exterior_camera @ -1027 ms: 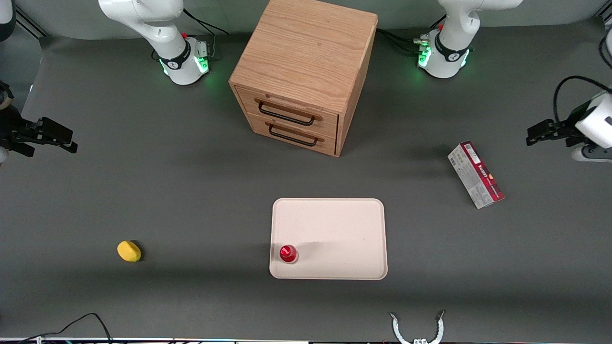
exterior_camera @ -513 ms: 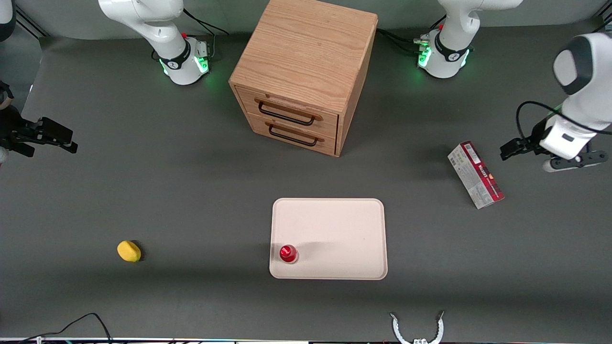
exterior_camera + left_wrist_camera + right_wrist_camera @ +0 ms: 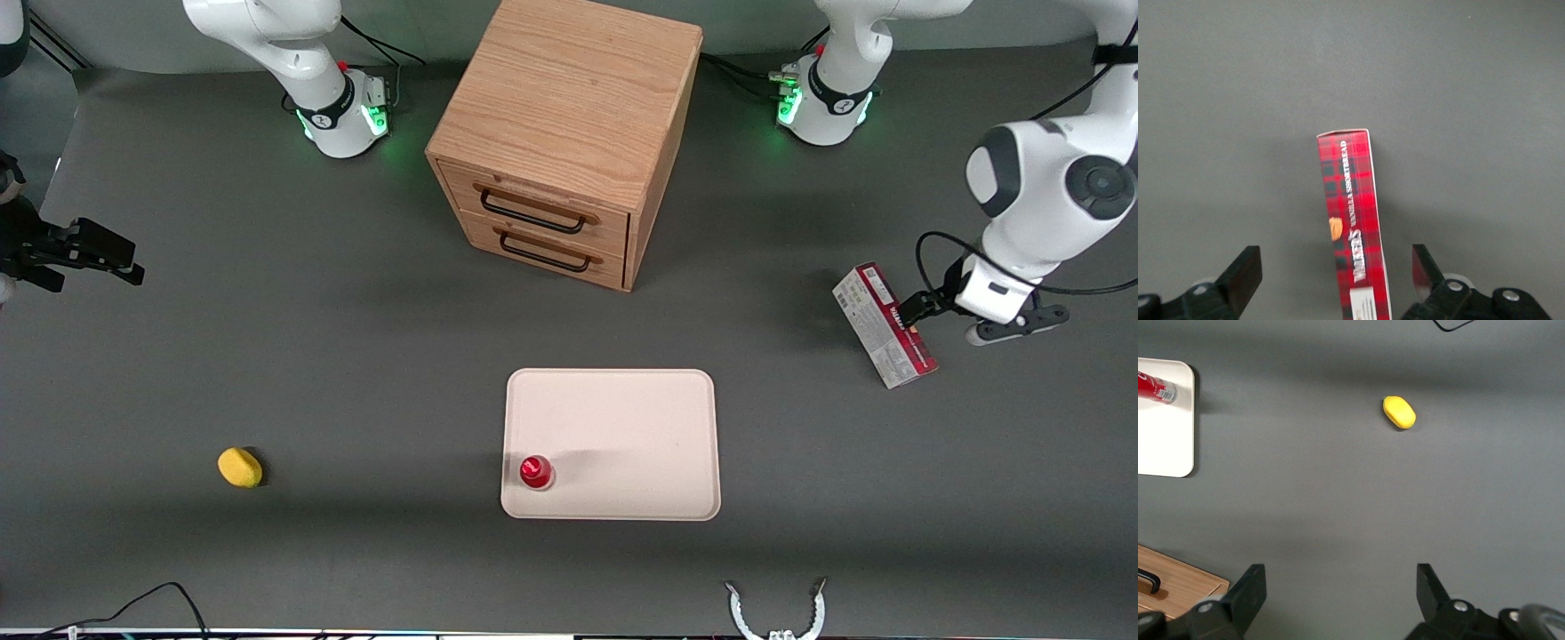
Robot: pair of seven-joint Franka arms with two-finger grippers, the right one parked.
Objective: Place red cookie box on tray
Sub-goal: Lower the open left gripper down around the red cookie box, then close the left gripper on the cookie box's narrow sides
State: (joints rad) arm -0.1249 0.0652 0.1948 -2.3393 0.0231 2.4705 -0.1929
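Note:
The red cookie box (image 3: 885, 324) lies on the dark table toward the working arm's end, apart from the tray. In the left wrist view its red plaid face with white lettering (image 3: 1353, 200) runs lengthwise between my fingers. My left gripper (image 3: 929, 307) is open and empty, above the box's end, with one finger on each side of it (image 3: 1335, 267) and not touching it. The cream tray (image 3: 622, 418) lies near the table's middle, nearer the front camera than the cabinet; its corner also shows in the right wrist view (image 3: 1165, 433).
A small round red cap-like object (image 3: 536, 471) stands on the tray's near corner. A wooden two-drawer cabinet (image 3: 569, 133) stands farther from the front camera than the tray. A yellow lump (image 3: 239, 467) lies toward the parked arm's end. A white clamp-shaped piece (image 3: 776, 613) sits at the near edge.
My left arm has swung in from the table's end and brought the open gripper from beside the box to over its end. The box and tray have not moved.

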